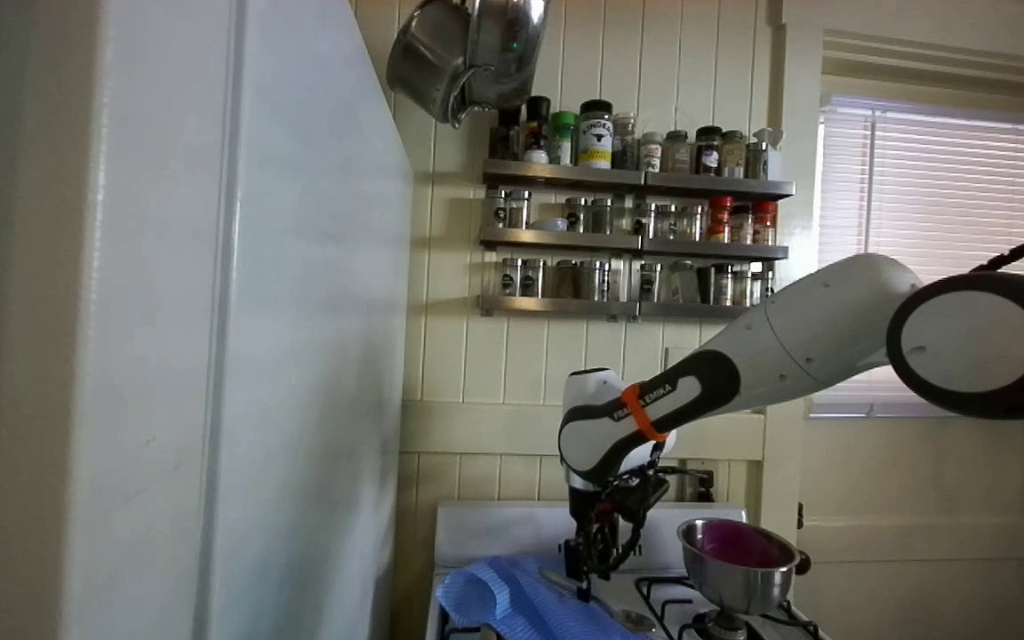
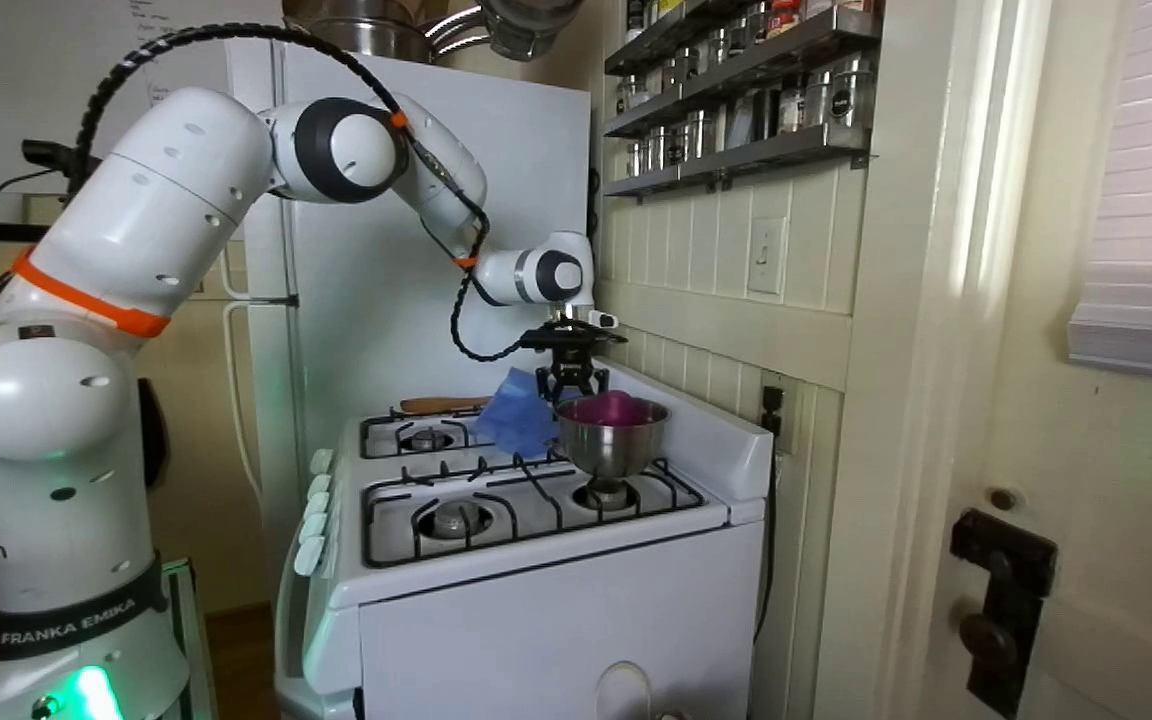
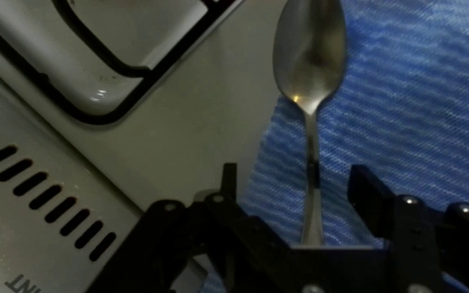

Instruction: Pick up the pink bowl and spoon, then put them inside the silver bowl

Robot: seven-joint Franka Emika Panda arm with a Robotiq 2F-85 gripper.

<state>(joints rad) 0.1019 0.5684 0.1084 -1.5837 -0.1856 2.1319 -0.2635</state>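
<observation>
The pink bowl [image 1: 740, 544] sits inside the silver bowl [image 1: 737, 584], which stands on a rear burner; both also show in an exterior view, pink bowl [image 2: 613, 407] and silver bowl [image 2: 613, 446]. The metal spoon [image 3: 311, 57] lies on a blue cloth [image 3: 413, 106], its head partly over the white stove top. It also shows in an exterior view, spoon [image 1: 633, 620]. My gripper [image 3: 294, 179] is open, pointing down, with the spoon handle between its fingers and space on both sides. The handle's end is hidden by the gripper body. The gripper also shows in both exterior views [image 1: 585, 578] [image 2: 572, 385].
Black burner grates [image 2: 536, 490] cover the stove top. The stove's back panel [image 1: 494, 533] rises behind the gripper. A wooden utensil [image 2: 444, 405] lies at the stove's far side, near the white fridge [image 2: 416, 270]. Spice shelves [image 1: 565, 236] hang on the wall above.
</observation>
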